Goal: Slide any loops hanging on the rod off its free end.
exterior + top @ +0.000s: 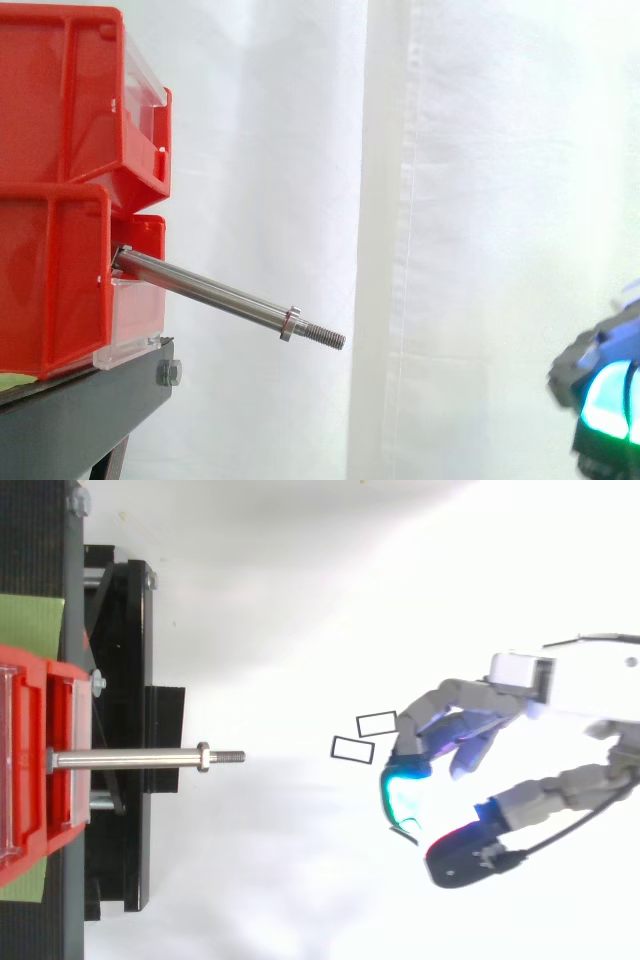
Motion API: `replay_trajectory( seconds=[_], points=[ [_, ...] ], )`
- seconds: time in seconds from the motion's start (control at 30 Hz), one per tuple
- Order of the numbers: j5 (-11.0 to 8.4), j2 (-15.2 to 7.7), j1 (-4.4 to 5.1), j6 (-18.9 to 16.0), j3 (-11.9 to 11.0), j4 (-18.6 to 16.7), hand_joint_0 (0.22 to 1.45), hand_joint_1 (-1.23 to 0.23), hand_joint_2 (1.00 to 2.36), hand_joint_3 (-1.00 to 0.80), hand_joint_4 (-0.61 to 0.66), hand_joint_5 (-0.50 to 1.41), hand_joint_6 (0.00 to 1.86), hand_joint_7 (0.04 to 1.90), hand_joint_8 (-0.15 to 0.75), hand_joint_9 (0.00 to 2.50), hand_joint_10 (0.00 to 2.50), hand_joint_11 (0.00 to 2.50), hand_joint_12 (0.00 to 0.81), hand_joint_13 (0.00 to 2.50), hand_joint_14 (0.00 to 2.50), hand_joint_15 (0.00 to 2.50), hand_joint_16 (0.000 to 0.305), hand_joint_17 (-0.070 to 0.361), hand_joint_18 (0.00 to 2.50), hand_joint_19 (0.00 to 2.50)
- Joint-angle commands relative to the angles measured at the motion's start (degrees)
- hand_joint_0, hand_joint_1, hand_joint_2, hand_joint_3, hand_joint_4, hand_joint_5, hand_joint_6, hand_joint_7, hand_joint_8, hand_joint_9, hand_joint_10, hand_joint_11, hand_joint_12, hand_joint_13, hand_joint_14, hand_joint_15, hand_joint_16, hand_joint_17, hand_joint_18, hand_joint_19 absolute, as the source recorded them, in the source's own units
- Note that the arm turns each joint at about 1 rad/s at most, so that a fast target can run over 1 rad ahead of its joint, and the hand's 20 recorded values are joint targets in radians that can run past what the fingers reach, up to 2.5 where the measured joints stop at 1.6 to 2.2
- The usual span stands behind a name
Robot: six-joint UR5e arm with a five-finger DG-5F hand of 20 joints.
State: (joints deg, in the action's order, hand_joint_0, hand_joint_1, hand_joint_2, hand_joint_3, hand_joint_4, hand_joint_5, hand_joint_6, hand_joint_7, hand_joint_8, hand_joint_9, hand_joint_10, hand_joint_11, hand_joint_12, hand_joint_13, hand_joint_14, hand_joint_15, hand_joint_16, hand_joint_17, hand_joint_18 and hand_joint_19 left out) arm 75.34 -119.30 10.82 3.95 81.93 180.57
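A steel rod (215,293) sticks out of the lower red bin (50,290) and slopes slightly down to the right. It ends in a nut (290,323) and a threaded free tip. In the top view the rod (130,759) lies level, pointing right, and is bare along its whole visible length. My hand (470,735) hovers well to the right of the rod's tip, apart from it. It is partly closed, its fingers curled toward the thumb below. Nothing shows between them. In the side view the hand (605,390) sits low at the right edge, below the tip.
Two red bins (70,100) are stacked on a black stand (80,410) at the left. A white curtain (450,200) hangs behind. The black stand frame (120,730) and a green patch (30,625) show from above.
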Motion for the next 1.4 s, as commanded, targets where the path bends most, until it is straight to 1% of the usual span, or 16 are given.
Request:
replay_trajectory(
  seconds=[0.0,0.03,0.1,0.23,0.37,0.4,0.43,0.47,0.57,0.63,0.73,0.8,0.83,0.9,1.1,1.37],
  points=[
    [-1.33,4.6,0.08,-0.1,4.6,-2.5,0.59,-0.8,1.01,-0.2,-0.01,-0.07,0.88,1.08,0.309,0.73,0.01,0.12,0.372,0.65,0.01,0.21,0.054,0.122,0.82,0.39],
    [-2.74,6.1,-0.01,0.1,5.8,-4.4,0.59,-0.8,1.01,-0.2,-0.01,-0.07,0.88,1.07,0.309,0.73,0.0,0.12,0.374,0.65,0.01,0.21,0.054,0.123,0.82,0.39],
    [-4.94,7.8,-0.01,0.2,6.6,-6.7,0.59,-0.8,1.01,-0.2,0.0,-0.07,0.88,1.08,0.306,0.74,0.0,0.13,0.373,0.65,0.01,0.22,0.055,0.123,0.82,0.39],
    [-7.49,9.2,-0.27,-0.3,6.6,-5.9,0.59,-0.81,1.01,-0.2,0.0,-0.07,0.88,1.08,0.309,0.74,0.0,0.14,0.376,0.65,0.01,0.21,0.055,0.123,0.82,0.39],
    [-9.86,9.4,-0.71,-3.3,6.7,-5.1,0.59,-0.81,1.01,-0.2,0.0,-0.07,0.88,1.08,0.307,0.74,0.01,0.14,0.378,0.65,0.01,0.23,0.055,0.124,0.82,0.39],
    [-12.14,9.4,-0.71,-4.8,6.6,-5.1,0.59,-0.81,1.01,-0.2,-0.01,-0.07,0.88,1.07,0.307,0.74,0.01,0.14,0.378,0.65,0.01,0.23,0.055,0.124,0.82,0.4],
    [-12.14,9.4,-0.71,-4.8,6.6,-5.1,0.59,-0.81,1.01,-0.2,-0.01,-0.07,0.88,1.08,0.309,0.74,0.01,0.14,0.379,0.65,0.01,0.23,0.055,0.124,0.82,0.39],
    [-14.25,9.3,-0.71,-5.4,6.7,-5.1,0.59,-0.81,1.01,-0.2,0.0,-0.07,0.88,1.08,0.307,0.74,0.0,0.14,0.38,0.65,0.01,0.23,0.055,0.124,0.83,0.39],
    [-19.0,9.3,-0.54,-4.5,6.9,-6.8,0.59,-0.81,1.01,-0.19,0.0,-0.07,0.88,1.08,0.308,0.74,0.0,0.14,0.379,0.66,0.01,0.23,0.055,0.124,0.83,0.39],
    [-20.05,9.3,-0.36,-4.3,7.9,-7.7,0.59,-0.81,1.01,-0.19,-0.01,-0.07,0.88,1.08,0.311,0.74,0.01,0.15,0.38,0.66,0.01,0.23,0.055,0.124,0.83,0.39],
    [-20.49,9.3,-0.36,-4.3,9.1,-9.4,0.59,-0.81,1.01,-0.2,0.0,-0.07,0.88,1.08,0.309,0.74,0.01,0.15,0.381,0.66,0.01,0.23,0.055,0.124,0.83,0.39],
    [-20.67,9.3,-0.19,-3.6,11.6,-13.8,0.59,-0.81,1.01,-0.2,-0.01,-0.07,0.88,1.08,0.309,0.74,0.01,0.16,0.381,0.66,0.01,0.23,0.055,0.125,0.83,0.4],
    [-20.67,9.3,-0.19,-3.6,11.6,-13.8,0.59,-0.81,1.01,-0.2,-0.01,-0.07,0.88,1.07,0.311,0.74,0.01,0.15,0.381,0.66,0.01,0.23,0.055,0.125,0.83,0.39],
    [-20.85,9.3,-0.01,-2.0,11.8,-17.1,0.59,-0.81,1.01,-0.19,0.0,-0.07,0.88,1.08,0.308,0.75,0.01,0.16,0.383,0.66,0.01,0.23,0.055,0.125,0.83,0.4],
    [-20.49,9.2,0.78,2.2,11.8,-17.6,0.59,-0.81,1.01,-0.2,-0.01,-0.07,0.88,1.08,0.308,0.75,0.01,0.16,0.383,0.66,0.01,0.24,0.055,0.125,0.83,0.4],
    [-19.88,9.2,1.66,3.2,12.2,-16.9,0.59,-0.81,1.01,-0.2,-0.01,-0.07,0.88,1.08,0.305,0.75,0.01,0.17,0.382,0.66,0.01,0.24,0.055,0.125,0.83,0.4]
  ],
)
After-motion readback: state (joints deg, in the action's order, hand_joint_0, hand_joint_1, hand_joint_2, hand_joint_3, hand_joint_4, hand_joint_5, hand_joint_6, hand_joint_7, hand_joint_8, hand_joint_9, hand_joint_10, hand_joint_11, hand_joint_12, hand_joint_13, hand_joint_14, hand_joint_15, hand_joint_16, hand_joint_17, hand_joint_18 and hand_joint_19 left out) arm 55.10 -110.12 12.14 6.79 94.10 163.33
